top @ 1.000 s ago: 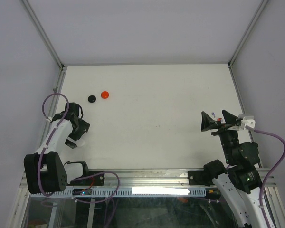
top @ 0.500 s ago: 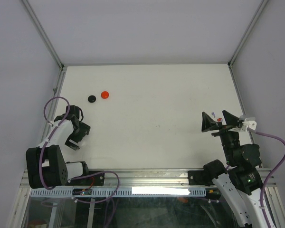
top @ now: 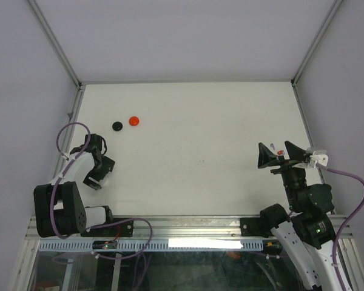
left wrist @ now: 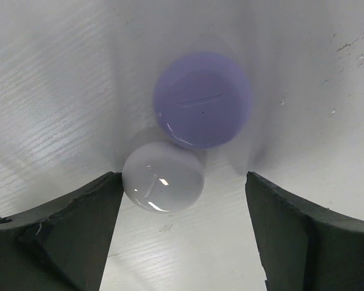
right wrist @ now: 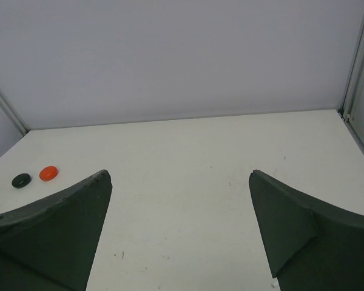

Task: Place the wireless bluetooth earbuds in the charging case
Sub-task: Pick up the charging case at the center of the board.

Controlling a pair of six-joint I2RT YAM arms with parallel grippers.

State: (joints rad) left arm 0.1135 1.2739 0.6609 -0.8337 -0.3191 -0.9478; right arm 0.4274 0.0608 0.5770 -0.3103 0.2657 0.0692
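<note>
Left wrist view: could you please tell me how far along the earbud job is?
Done: nothing visibly seated. In hand: the open left gripper straddles a white round piece beside a purple round piece. Left: the grasp; black disc and orange disc lie elsewhere, right gripper open.

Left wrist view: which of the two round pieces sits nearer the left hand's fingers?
The glossy white one, almost against one fingertip of the open left hand; the purple one lies just beyond it.
</note>
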